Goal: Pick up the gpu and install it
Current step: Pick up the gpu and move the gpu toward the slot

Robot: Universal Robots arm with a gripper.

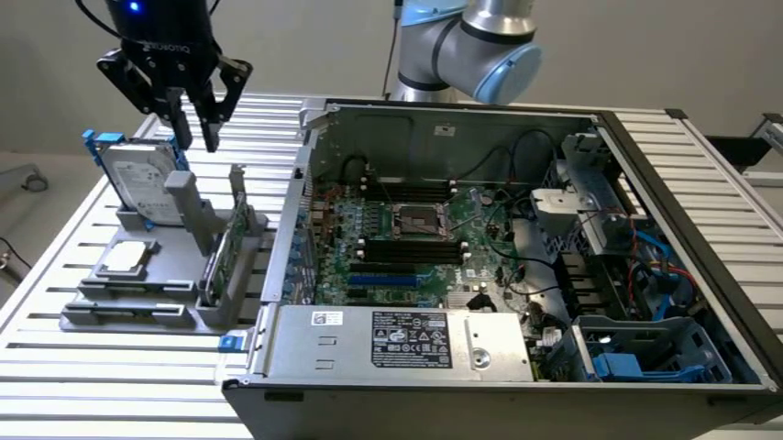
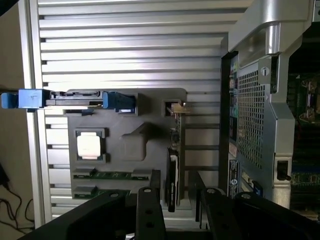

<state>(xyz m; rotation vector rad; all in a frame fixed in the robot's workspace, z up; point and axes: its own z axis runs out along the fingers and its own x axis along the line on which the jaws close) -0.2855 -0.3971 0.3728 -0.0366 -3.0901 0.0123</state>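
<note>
Tool (image 2: 180,196) part open, empty | gpu (image 2: 172,172) upright in grey holder (image 2: 132,150), beneath it, untouched

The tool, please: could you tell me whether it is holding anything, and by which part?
Nothing is held. The tool hangs open above the grey holder, where the gpu stands on edge, untouched, in line with the gap between its fingers.

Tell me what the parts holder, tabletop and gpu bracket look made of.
The parts holder: matte grey with moulded pockets, probably plastic. The tabletop: pale ribbed slats with a satin sheen, likely aluminium extrusion. The gpu bracket: thin, bright strip catching light, likely bare sheet metal.
</note>
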